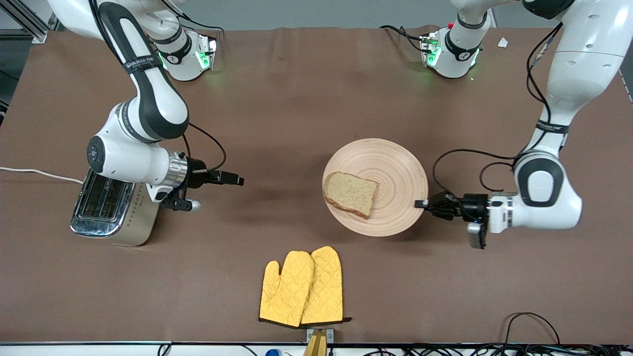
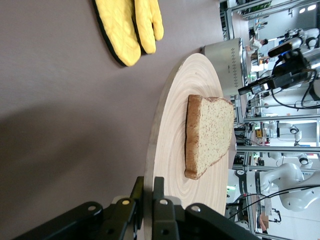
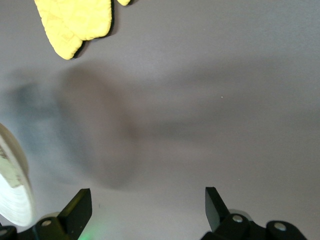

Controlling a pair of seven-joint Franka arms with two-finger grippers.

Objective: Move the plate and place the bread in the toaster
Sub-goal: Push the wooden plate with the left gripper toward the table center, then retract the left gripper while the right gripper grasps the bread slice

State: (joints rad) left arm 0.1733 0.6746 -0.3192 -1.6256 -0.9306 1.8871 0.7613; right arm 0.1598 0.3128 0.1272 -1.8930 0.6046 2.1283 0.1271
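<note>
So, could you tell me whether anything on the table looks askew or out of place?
Only the plate: the left gripper is shut on its rim, and its shadow suggests it is off the table. The bread sits off-centre on it. The toaster and oven mitts look fine.

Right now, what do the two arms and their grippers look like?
Both arms are glossy white with rounded shells and black joint bands; grey lettering runs along a band on the right arm. Each base glows green. The left gripper and right gripper are black, with thin black cables looping to the wrists. A silver metal ring sits at the right wrist.
</note>
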